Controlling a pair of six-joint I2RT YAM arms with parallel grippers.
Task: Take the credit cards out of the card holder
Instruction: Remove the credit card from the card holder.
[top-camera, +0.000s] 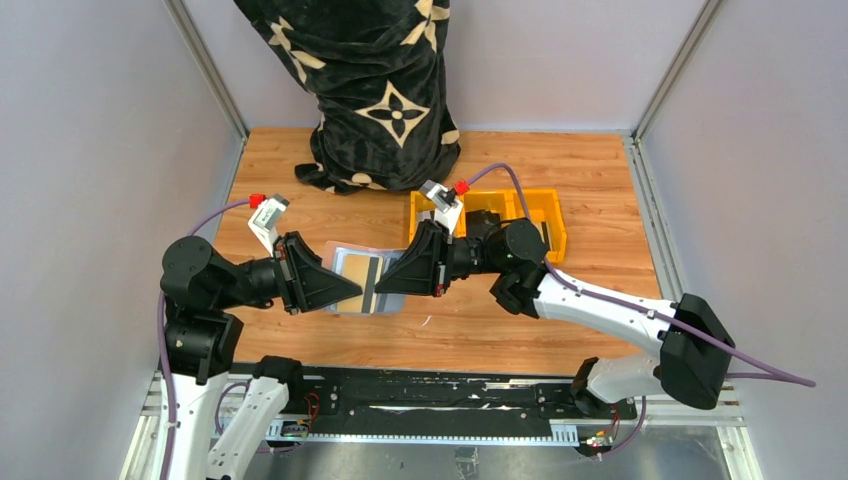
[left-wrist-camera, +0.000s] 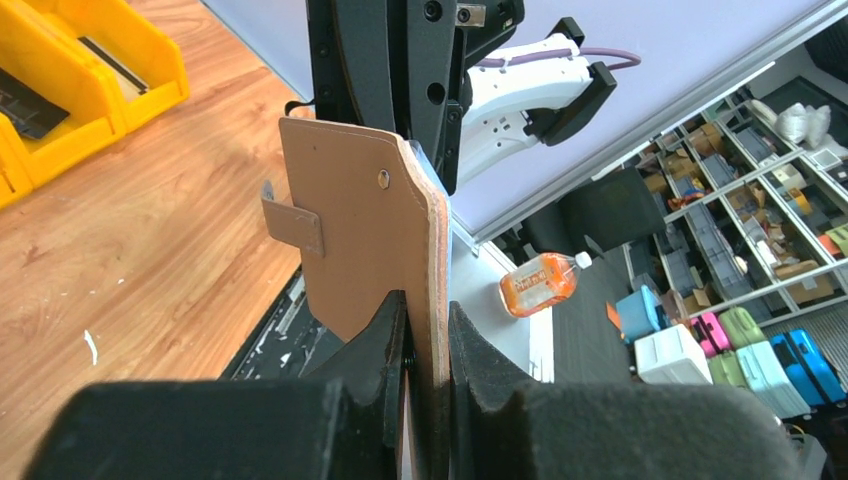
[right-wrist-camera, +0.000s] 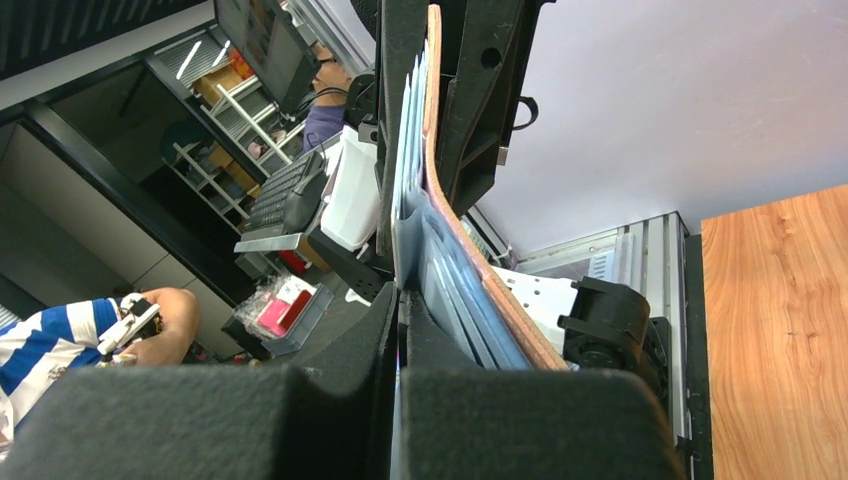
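Brown leather shows in your left wrist view: the card holder (left-wrist-camera: 360, 230) stands on edge over the middle of the wooden table (top-camera: 590, 170), its studded outer face pinched at the lower edge by the left gripper (left-wrist-camera: 427, 340). Your right wrist view shows the pale blue credit cards (right-wrist-camera: 408, 150) fanned along its inner side, the right gripper (right-wrist-camera: 400, 310) pressed together on their edge. From above you see both grippers meeting nose to nose, the yellow bin (top-camera: 557, 235) to their far right.
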